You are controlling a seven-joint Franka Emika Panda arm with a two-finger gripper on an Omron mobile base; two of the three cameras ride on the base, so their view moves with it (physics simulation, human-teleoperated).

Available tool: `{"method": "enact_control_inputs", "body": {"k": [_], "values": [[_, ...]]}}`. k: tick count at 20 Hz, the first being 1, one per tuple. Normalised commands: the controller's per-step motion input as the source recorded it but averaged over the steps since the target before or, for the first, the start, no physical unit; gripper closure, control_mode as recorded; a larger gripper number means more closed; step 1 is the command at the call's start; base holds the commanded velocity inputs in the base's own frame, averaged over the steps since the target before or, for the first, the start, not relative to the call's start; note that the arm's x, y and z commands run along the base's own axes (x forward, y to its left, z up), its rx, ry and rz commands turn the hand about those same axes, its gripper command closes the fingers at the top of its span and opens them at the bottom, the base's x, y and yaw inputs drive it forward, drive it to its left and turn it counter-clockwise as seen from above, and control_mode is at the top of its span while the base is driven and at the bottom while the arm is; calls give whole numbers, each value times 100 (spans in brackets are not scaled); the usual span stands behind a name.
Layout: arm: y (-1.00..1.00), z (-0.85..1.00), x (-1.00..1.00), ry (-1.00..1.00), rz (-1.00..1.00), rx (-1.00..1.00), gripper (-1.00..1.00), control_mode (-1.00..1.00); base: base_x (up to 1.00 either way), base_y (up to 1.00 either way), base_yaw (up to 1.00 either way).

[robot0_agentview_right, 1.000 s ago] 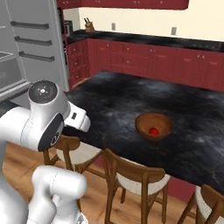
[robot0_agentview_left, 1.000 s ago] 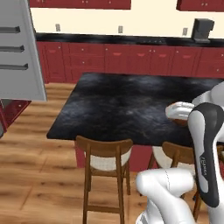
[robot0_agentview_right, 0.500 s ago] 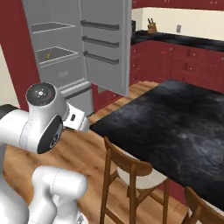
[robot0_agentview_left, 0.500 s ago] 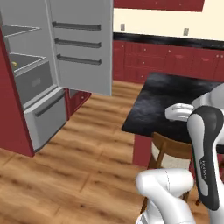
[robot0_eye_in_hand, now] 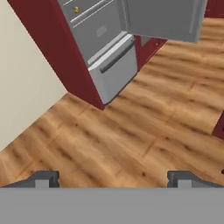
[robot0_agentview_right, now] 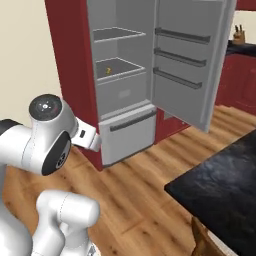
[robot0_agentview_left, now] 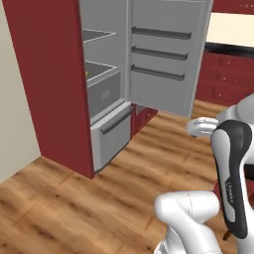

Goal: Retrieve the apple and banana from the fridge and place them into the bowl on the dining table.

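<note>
The fridge (robot0_agentview_right: 125, 90) stands open between dark red panels, its door (robot0_agentview_left: 163, 54) swung out to the right. A small yellow banana (robot0_agentview_right: 108, 71) lies on the lower shelf; it is also small at the top of the hand view, banana (robot0_eye_in_hand: 76, 9). My gripper (robot0_eye_in_hand: 113, 180) hangs open and empty over the wooden floor, well short of the fridge, its fingertips (robot0_eye_in_hand: 44, 178) far apart. A corner of the black dining table (robot0_agentview_right: 220, 182) shows at the lower right. The apple and the bowl are out of view.
The fridge's bottom drawer (robot0_agentview_right: 129, 132) juts out slightly at floor level. A cream wall (robot0_agentview_left: 20, 99) lies left of the red panel. Red cabinets (robot0_agentview_left: 225, 79) run behind the open door. A wooden chair top (robot0_agentview_right: 200, 240) sits by the table's edge.
The whole picture has swung from the dining table to the open fridge, so the base has turned and moved nearer. The arm's pose over the base looks the same.
</note>
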Motion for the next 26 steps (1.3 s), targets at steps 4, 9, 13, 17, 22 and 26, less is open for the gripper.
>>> {"method": "enact_control_inputs", "body": {"k": [4,9,13,17,22,26], "values": [[0,0,0,0,0,0,-100,100,100,11,22],[0,0,0,0,0,0,-100,100,88,-4,15],[0,0,0,0,0,0,-100,100,92,-26,22],[0,0,0,0,0,0,-100,100,83,-37,27],[0,0,0,0,0,0,-100,100,56,-47,34],[0,0,0,0,0,0,-100,100,39,-41,39]]}}
